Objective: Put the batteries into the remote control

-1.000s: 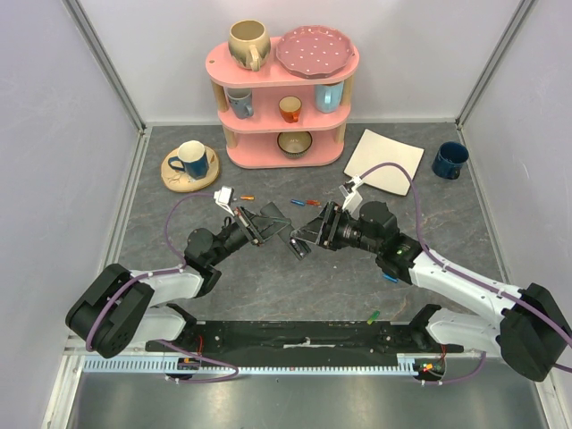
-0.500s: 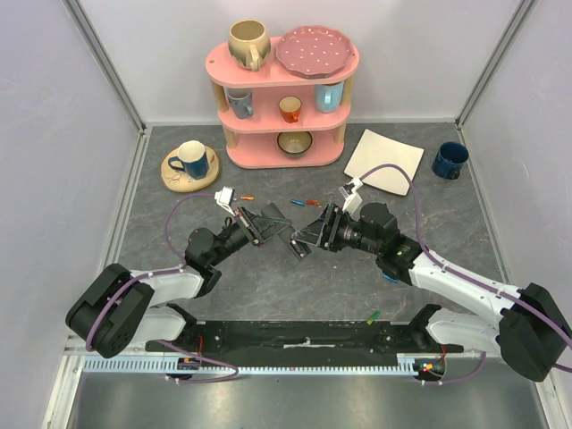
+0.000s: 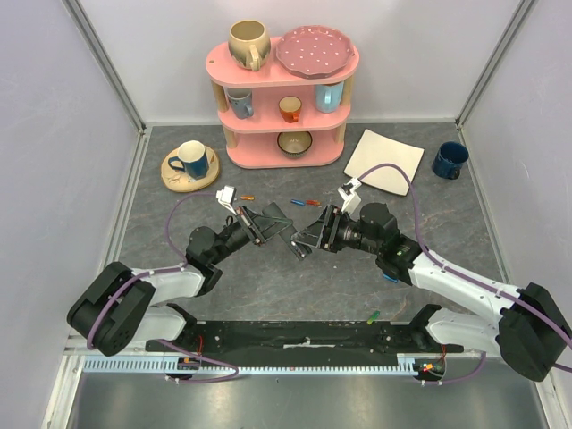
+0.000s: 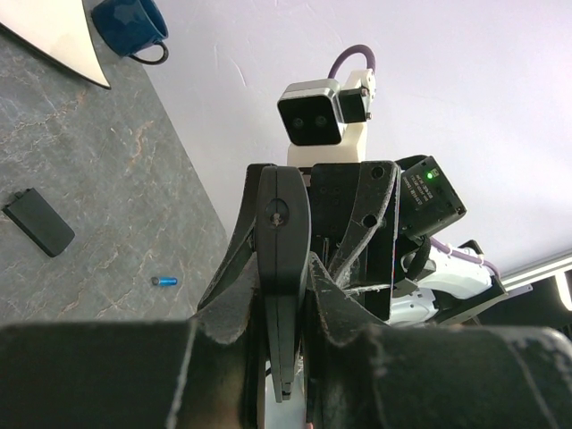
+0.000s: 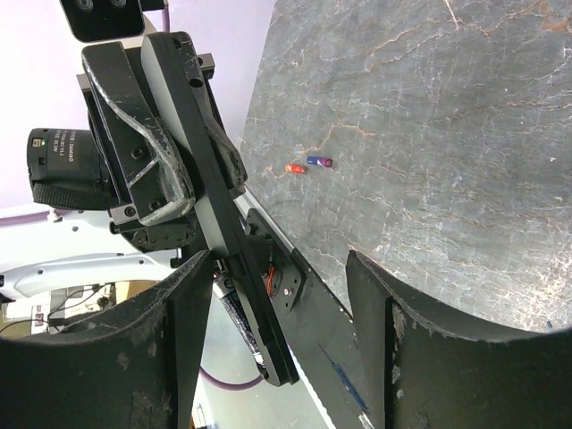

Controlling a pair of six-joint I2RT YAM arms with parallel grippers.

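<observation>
One remote control [image 5: 192,116] clamped in left gripper [image 3: 271,223], right gripper [image 5: 279,295] agape, empty.

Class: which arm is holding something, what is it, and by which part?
The left gripper holds the remote control, its fingers clamped on the long body, toward one end. The right gripper is open and grips nothing.

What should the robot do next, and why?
Probably lower the open, empty right gripper toward the tiny blue battery lying on the grey table. The left gripper holds the long black plastic remote control in the air, but no gripper holds a battery.
</observation>
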